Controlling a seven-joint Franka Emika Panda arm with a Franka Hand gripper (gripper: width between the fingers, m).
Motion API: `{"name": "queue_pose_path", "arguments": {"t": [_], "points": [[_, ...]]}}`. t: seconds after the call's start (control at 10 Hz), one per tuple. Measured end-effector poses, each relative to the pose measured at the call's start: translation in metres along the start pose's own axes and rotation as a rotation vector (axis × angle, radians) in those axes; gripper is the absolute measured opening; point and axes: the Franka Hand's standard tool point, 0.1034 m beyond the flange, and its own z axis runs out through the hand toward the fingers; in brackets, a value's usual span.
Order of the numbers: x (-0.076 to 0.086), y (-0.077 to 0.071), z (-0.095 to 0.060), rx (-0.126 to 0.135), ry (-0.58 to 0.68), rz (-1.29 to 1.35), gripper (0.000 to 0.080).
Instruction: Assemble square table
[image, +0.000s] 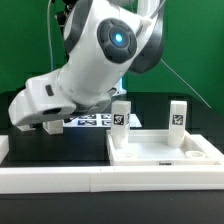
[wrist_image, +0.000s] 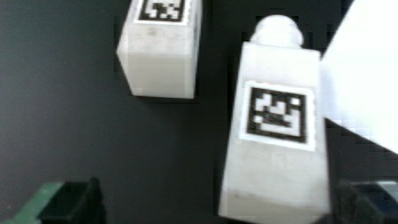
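The white square table slab (image: 165, 152) lies flat at the exterior view's right. Two white tagged leg blocks stand upright at its far side, one (image: 120, 113) on the left and one (image: 178, 115) on the right. My gripper (image: 48, 126) hangs low over the black table at the exterior view's left, and the arm hides what is under it. In the wrist view two more tagged leg blocks lie on the black surface. The end of the nearer one (wrist_image: 276, 120) reaches between my spread fingers (wrist_image: 63, 203), untouched. The other (wrist_image: 160, 50) lies farther off. My gripper (wrist_image: 217, 205) is open.
The marker board (image: 92, 121) lies behind my gripper. A long low white rail (image: 50, 178) runs along the front of the table. A pale edge (wrist_image: 368, 80) shows beside the nearer leg in the wrist view.
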Motion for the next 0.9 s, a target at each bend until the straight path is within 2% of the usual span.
{"name": "queue_pose_path", "arguments": {"t": [0.1,0.3,0.9], "points": [[-0.0043,-0.001,0.0054,0.017,-0.06,0.009,0.0649],[0.0002,-0.0032,0.0054,0.009,-0.063,0.015,0.0649],[0.001,-0.0054,0.0094,0.016,-0.075,0.047,0.0649]]}}
